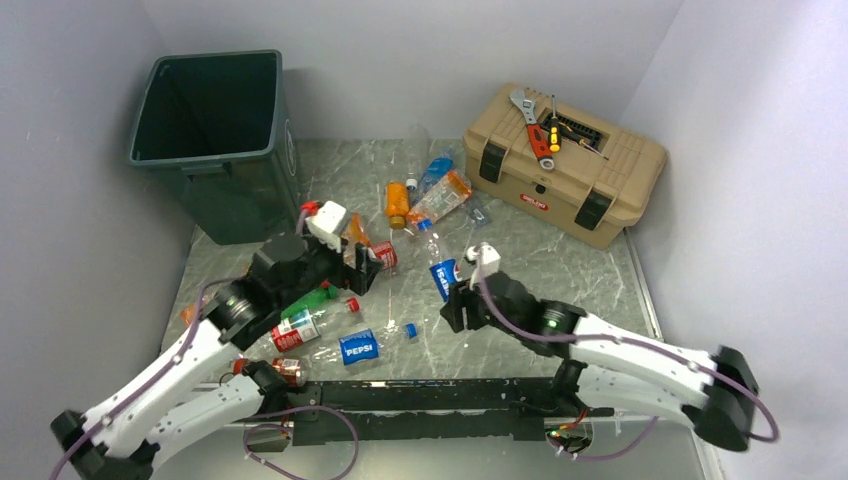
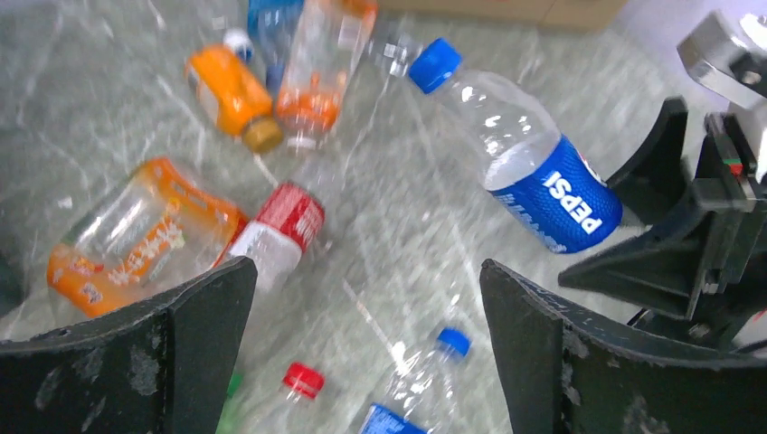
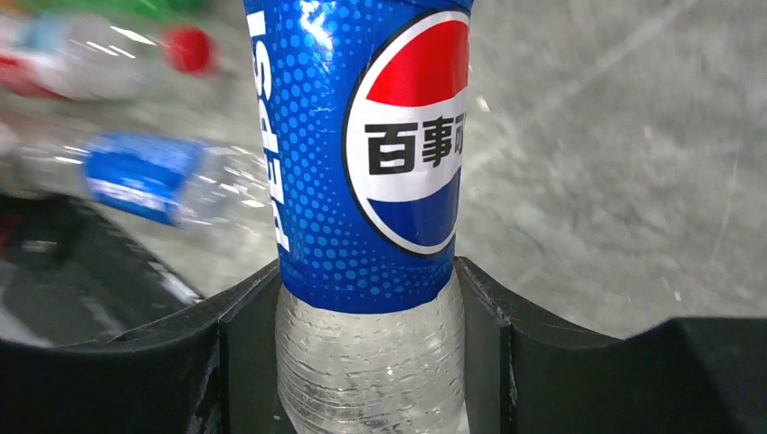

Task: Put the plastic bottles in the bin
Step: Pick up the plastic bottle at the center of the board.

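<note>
Right wrist view: Pepsi bottle point(image 3: 371, 181) clamped, left hand point(image 2: 362, 289) spread

The right arm reaches low and forward from its base. Its right hand point(image 3: 366, 303) is closed on the bottle's clear ribbed plastic, just beside the glossy blue label. Cap and base are cut off in this view. The held bottle is well to the right of the bin point(image 1: 240, 200), outside it. The left arm stretches away from the bin, its hand gaping wide over the marbled table point(image 1: 560, 270), holding nothing. Other plastic bottles point(image 1: 440, 195), orange, clear and green, lie scattered right of the bin, several blurred.

Blue-labelled Pepsi bottle point(image 3: 362, 181), dark green bin point(image 1: 240, 200)
</note>
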`<action>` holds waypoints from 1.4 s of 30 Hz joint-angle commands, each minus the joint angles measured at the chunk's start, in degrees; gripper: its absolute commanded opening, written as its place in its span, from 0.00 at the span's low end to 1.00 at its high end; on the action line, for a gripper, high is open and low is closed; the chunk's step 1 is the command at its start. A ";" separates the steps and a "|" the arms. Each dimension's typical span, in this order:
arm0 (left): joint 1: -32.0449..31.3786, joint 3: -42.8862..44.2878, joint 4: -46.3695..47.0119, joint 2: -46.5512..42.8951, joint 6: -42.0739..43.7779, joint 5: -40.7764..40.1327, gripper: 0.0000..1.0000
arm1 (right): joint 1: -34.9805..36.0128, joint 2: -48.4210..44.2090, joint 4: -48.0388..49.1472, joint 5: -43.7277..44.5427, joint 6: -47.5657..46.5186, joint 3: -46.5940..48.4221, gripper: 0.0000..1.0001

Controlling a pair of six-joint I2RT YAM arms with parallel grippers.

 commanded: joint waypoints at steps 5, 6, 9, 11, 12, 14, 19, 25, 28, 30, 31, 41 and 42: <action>0.37 2.05 15.90 -7.99 -11.46 10.11 1.00 | 1.50 -22.61 26.87 -5.36 -3.83 -12.33 0.52; 0.36 3.28 17.22 -6.56 -13.22 12.99 0.99 | 1.50 -23.76 30.32 -6.37 -3.83 -13.82 0.52; 0.36 7.61 20.27 -0.53 -18.19 19.82 1.00 | 1.50 -24.66 38.94 -9.57 -3.75 -16.81 0.50; 0.36 9.53 24.77 3.04 -20.18 24.57 0.99 | 1.50 -23.76 43.13 -10.90 -3.59 -17.70 0.49; 0.36 10.25 26.81 4.64 -20.98 26.75 0.98 | 1.50 -22.87 44.60 -11.38 -3.51 -17.93 0.49; 0.36 11.43 29.94 7.49 -22.05 30.31 0.97 | 1.57 -21.70 46.89 -11.57 -3.25 -18.12 0.48; 0.37 12.86 31.71 11.91 -22.68 30.78 0.93 | 1.59 -20.22 51.13 -12.85 -2.65 -18.30 0.47; 0.39 14.10 29.02 14.23 -21.81 25.01 0.91 | 1.67 -19.04 51.85 -15.27 -2.38 -17.65 0.47; 0.39 14.96 29.10 15.22 -21.78 24.28 0.90 | 1.75 -18.64 51.78 -15.61 -2.47 -17.78 0.47; 0.36 15.28 29.79 15.81 -21.55 24.20 0.90 | 1.84 -18.50 51.81 -15.71 -2.14 -17.96 0.47; 0.36 15.21 30.37 16.02 -21.44 24.28 0.89 | 1.92 -18.46 51.87 -15.71 -1.98 -18.06 0.47; 0.37 16.83 31.99 19.68 -22.49 28.17 0.65 | 2.42 -18.30 51.46 -15.70 -2.32 -18.22 0.46; 0.36 16.79 32.37 19.66 -22.37 28.19 0.61 | 2.46 -17.97 51.54 -15.82 -2.19 -18.30 0.46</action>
